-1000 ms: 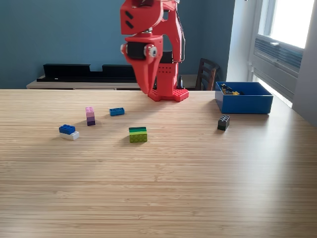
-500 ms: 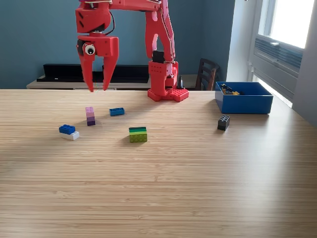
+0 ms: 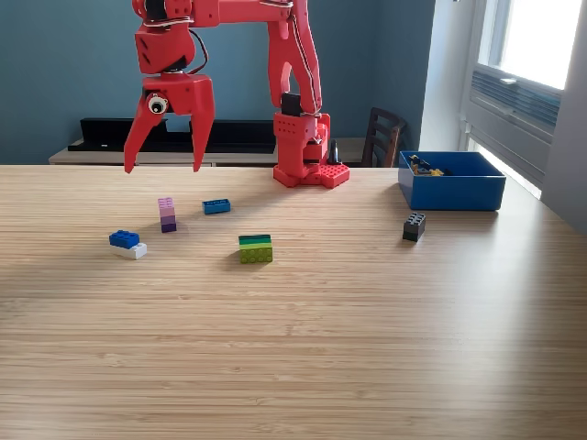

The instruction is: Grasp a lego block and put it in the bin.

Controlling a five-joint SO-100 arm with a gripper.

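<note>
The gripper (image 3: 162, 170) is spreading its jaws wider than a moment ago, hovering above the pink block (image 3: 167, 214), readying a grasp.

Arm (image 3: 266, 37): bright red plastic throughout, matte, with blocky housings and flat-sided links. Base (image 3: 310, 172): low red slab, studded or perforated along the top, carried a squat upright column. Dark motor body set into the column near the lower joint (image 3: 292, 104). Upper housing (image 3: 165, 46): boxy, marked by slotted dark openings; thin black cable looped beside it. Gripper (image 3: 161, 169): two long tapered red fingers ending in narrow points; round white-rimmed fitting with dark centre (image 3: 158, 105) sat at the root of one finger. Screws too small to make out
</note>
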